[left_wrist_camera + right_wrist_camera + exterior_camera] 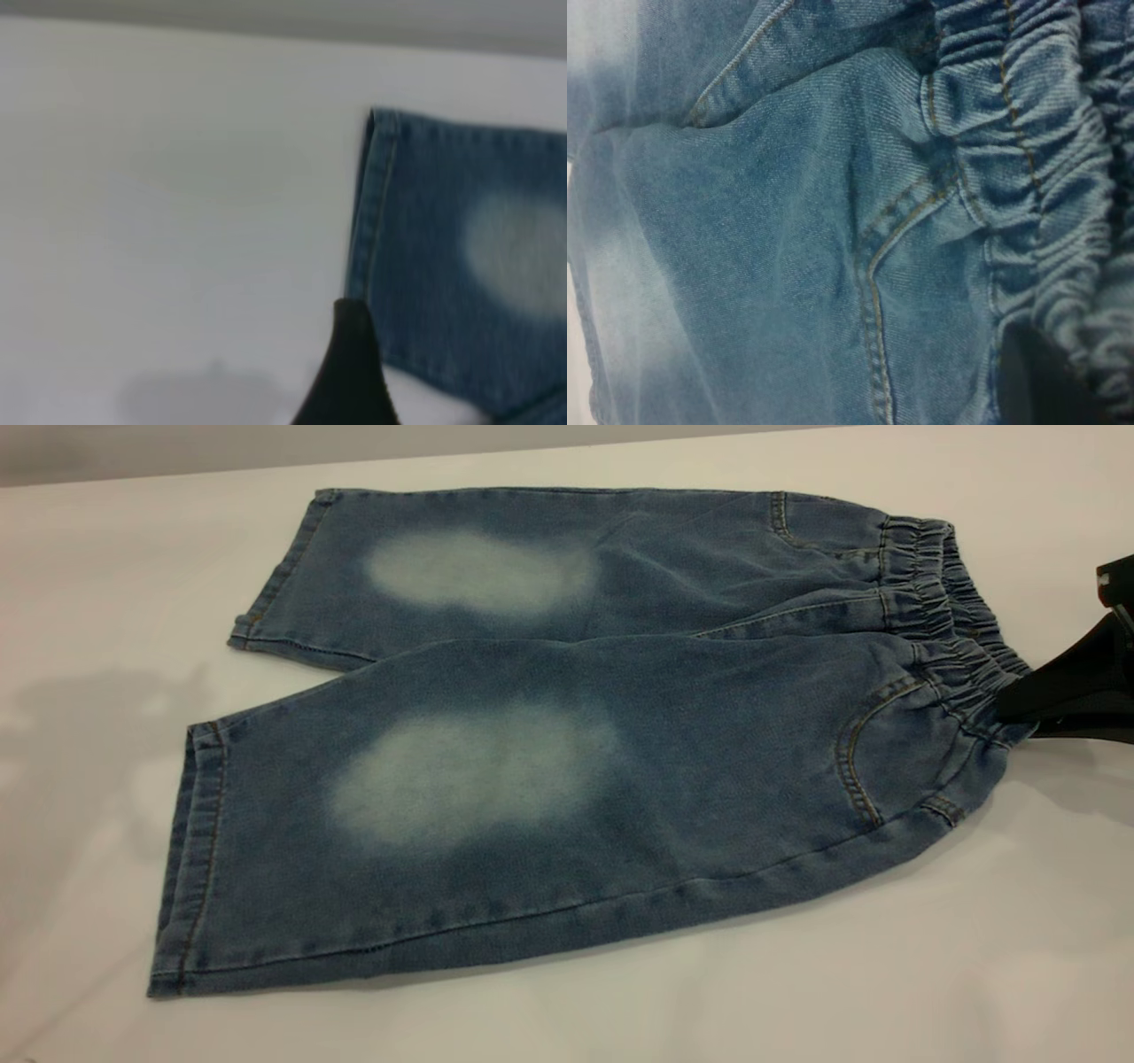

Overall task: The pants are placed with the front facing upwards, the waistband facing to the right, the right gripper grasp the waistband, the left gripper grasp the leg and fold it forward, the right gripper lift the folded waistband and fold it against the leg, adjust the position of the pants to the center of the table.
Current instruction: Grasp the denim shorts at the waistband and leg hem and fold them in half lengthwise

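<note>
The blue denim pants [567,717] lie flat on the white table [886,974], front up, legs to the left and the gathered waistband [939,611] to the right. My right gripper [1019,707] comes in from the right edge and is shut on the near end of the waistband [1028,133]; a dark finger [1028,381] shows under the ruched fabric. My left gripper [434,398] is out of the exterior view. In its wrist view one black finger [350,372] hovers beside a leg's stitched hem [372,204], apart from it and open.
Bare white tabletop [159,221] stretches left of the hems and along the near edge. The table's far edge [177,469] runs just behind the upper leg. A curved pocket seam [873,292] lies next to the gripped spot.
</note>
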Robot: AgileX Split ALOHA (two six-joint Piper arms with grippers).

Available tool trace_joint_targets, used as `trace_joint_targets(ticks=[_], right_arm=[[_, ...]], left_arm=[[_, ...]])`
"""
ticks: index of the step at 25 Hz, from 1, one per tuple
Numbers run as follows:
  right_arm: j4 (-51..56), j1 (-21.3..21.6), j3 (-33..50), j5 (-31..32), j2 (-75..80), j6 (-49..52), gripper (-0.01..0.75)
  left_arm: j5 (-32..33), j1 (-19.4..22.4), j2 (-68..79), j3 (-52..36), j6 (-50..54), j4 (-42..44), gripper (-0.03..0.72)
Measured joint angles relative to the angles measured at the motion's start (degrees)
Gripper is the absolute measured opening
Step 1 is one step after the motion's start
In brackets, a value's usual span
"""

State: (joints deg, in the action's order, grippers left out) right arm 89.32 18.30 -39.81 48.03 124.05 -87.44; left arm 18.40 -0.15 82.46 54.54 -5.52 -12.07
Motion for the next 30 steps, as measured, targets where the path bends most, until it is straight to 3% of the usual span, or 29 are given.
trace_joint_targets(ticks=[5,17,30], right_arm=[[-0.61,0.00,0.00,0.00,-0.10,0.54,0.032],[-3.20,0.00,-0.57,0.00,-6.19,2.98,0.032],[-8.87,0.00,-3.51,-0.01,-7.02,8.12,0.032]], left_arm=[[-0.96,0.00,0.00,0.00,0.00,-0.14,0.526],[17.33,-0.56,1.54,-0.05,0.34,-3.65,0.527],[30.69,-16.91,14.61,-0.05,-0.22,-1.48,0.527]])
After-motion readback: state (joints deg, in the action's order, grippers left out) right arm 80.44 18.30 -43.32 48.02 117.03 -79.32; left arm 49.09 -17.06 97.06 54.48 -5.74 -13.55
